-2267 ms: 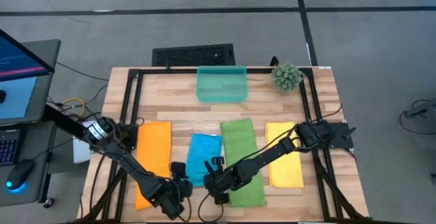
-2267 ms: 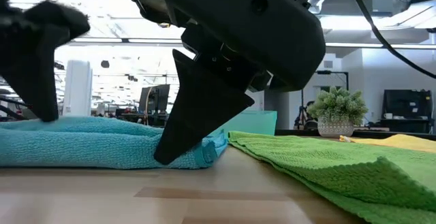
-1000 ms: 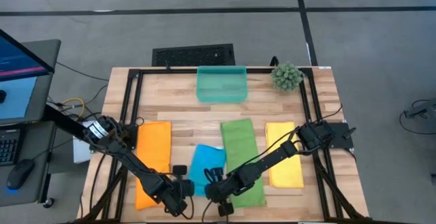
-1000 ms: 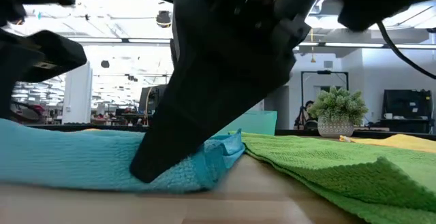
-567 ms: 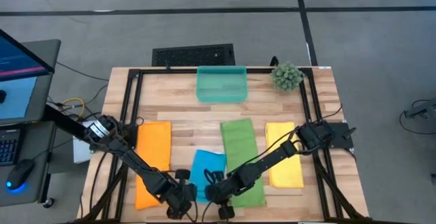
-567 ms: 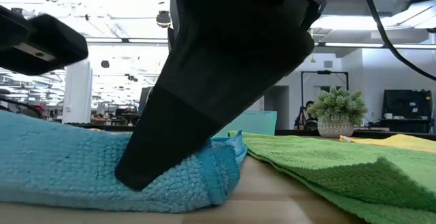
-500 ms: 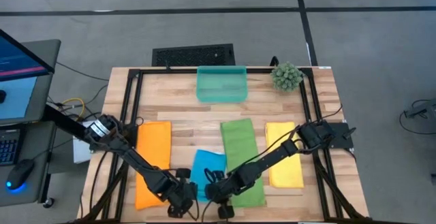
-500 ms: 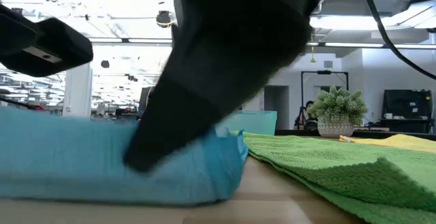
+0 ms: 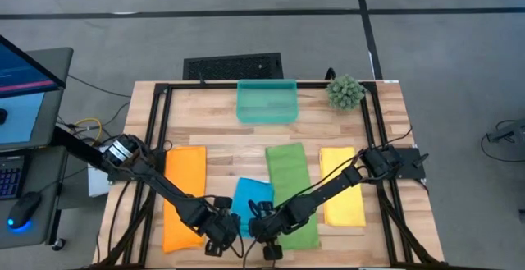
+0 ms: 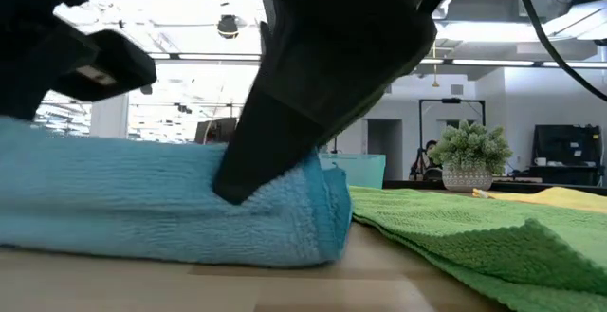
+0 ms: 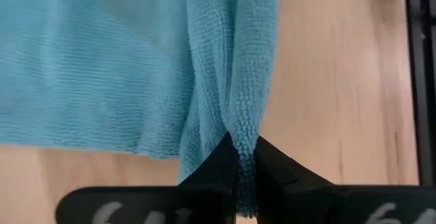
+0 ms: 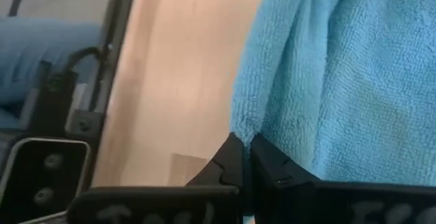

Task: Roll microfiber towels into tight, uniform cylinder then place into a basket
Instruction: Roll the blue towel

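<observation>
The blue towel [image 9: 250, 200] lies between the orange towel [image 9: 182, 196] and the green towel [image 9: 291, 192]; the yellow towel [image 9: 343, 186] is at the right. Those three lie flat on the wood. The blue towel's near end [image 10: 190, 208] is doubled over into a thick fold. My left gripper [image 9: 221, 231] is shut on its near left corner and my right gripper [image 9: 264, 231] on its near right corner. The teal basket [image 9: 267, 100] stands at the far middle of the table. My left gripper pinches the folded near edge of the blue towel at its left corner [image 11: 243, 139] between its two fingers, slanting down from above. A ridge of bunched cloth runs away from the fingertips. The rest of the towel lies on the table. My right gripper pinches the towel's near edge at the right corner [image 12: 244, 125] between its two fingers. The fingers [image 10: 285, 151] slant down onto the fold from above. The cloth there is doubled over, and the fold rests on the table.
A spiky green plant ball [image 9: 345, 92] stands at the far right corner beside the basket. A black metal frame [image 9: 156, 139] runs round the tabletop. Bare wood shows between the towels and the basket.
My right gripper has stayed shut and my left gripper has closed on the blue towel's near end. That end has been gathered into a thicker, taller fold than a second ago, while the far part stays flat on the table. My left gripper has shifted slightly toward the near side of the table.
</observation>
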Motion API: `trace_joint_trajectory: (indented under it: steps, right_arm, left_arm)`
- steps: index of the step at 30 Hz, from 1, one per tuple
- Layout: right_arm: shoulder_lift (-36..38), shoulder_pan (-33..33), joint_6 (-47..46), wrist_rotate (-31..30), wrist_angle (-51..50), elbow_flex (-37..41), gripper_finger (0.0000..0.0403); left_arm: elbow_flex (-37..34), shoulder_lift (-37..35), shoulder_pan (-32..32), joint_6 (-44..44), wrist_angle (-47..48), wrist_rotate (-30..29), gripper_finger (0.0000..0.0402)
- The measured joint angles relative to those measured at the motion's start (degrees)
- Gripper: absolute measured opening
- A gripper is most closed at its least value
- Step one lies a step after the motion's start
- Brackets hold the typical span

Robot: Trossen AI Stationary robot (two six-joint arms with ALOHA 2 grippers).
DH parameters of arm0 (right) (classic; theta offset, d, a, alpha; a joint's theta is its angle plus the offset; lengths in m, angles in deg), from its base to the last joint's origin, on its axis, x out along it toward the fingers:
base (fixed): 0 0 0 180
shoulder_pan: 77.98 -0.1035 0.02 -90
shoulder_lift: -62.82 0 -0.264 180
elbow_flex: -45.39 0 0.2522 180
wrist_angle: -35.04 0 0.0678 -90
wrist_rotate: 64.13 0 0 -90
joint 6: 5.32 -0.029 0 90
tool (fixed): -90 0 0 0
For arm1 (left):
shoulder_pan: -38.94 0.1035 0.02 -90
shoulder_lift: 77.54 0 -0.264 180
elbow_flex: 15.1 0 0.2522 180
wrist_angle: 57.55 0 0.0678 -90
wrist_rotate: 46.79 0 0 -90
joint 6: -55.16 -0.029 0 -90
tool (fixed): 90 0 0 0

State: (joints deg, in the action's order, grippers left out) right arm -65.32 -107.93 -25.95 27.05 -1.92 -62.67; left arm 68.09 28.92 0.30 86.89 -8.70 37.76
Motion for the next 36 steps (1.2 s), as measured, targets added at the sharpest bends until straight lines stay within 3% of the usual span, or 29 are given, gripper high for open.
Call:
trace_joint_trajectory:
  steps: [4, 18, 36]
  right_arm:
    - [0.1, 0.1, 0.0, -1.6, -0.6, -0.1, 0.0013]
    - [2.6, 1.5, -2.7, -7.7, -5.7, -0.1, 0.0016]
    - [1.6, 2.5, -6.1, -10.0, -10.1, -0.1, 0.0014]
  left_arm:
    - [0.0, -1.4, -0.1, 0.7, 2.6, -3.9, 0.0007]
    - [0.0, -1.5, 2.6, 0.9, 6.8, -4.6, 0.0007]
    - [-0.3, -1.5, 8.4, -4.2, 8.4, -3.9, 0.0007]
